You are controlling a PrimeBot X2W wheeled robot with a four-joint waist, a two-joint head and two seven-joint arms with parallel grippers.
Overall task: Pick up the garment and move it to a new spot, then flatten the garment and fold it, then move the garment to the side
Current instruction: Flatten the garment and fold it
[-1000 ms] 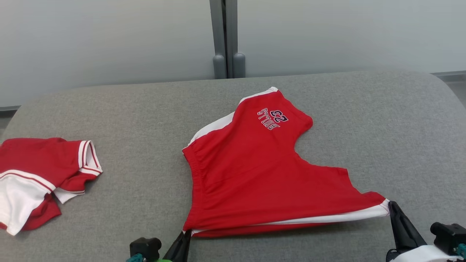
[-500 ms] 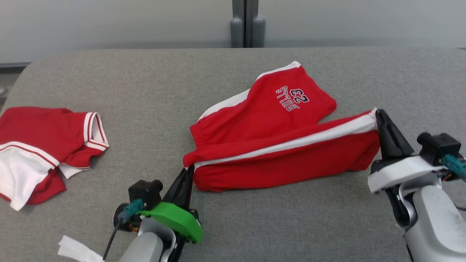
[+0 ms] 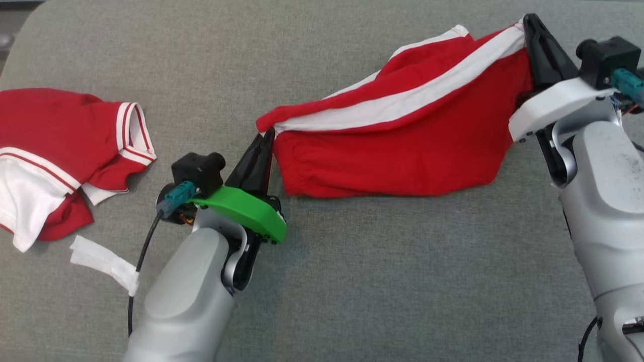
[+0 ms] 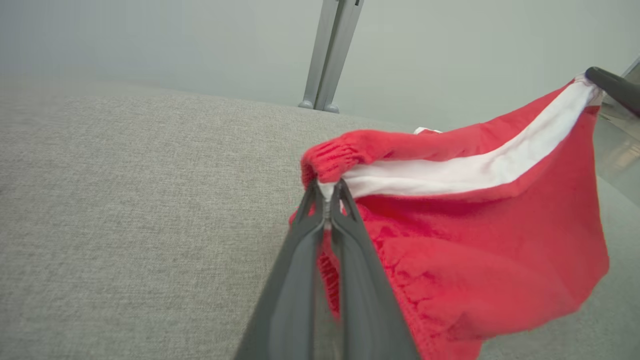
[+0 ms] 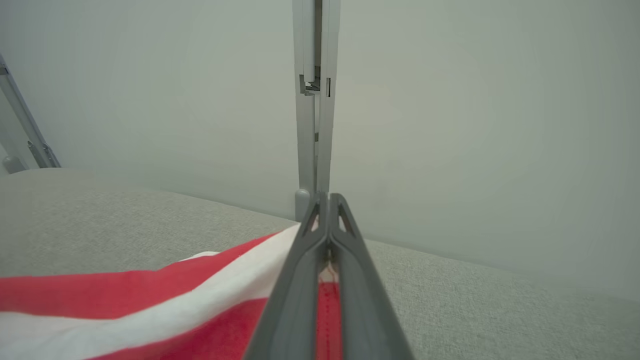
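The garment [image 3: 402,151] is a pair of red shorts with a white side stripe, folded over on itself and held up off the grey cushion. My left gripper [image 3: 266,136] is shut on its waistband corner [image 4: 325,170], at the near left end. My right gripper [image 3: 528,22] is shut on the leg-hem corner at the far right, pinching the white stripe [image 5: 280,260]. The cloth [image 4: 475,240] sags between the two grips, its lower edge touching the cushion. The printed leg is hidden under the fold.
A second red and white garment [image 3: 60,151] lies crumpled at the cushion's left edge. A strip of white tape [image 3: 103,261] sits by my left forearm. The grey cushion [image 3: 402,276] stretches wide in front. A grey post [image 5: 315,100] stands behind against a pale wall.
Both grippers have carried the near edge of the shorts up and away from me, folding it over the far leg. The head camera has tilted down, so the wall has left view.
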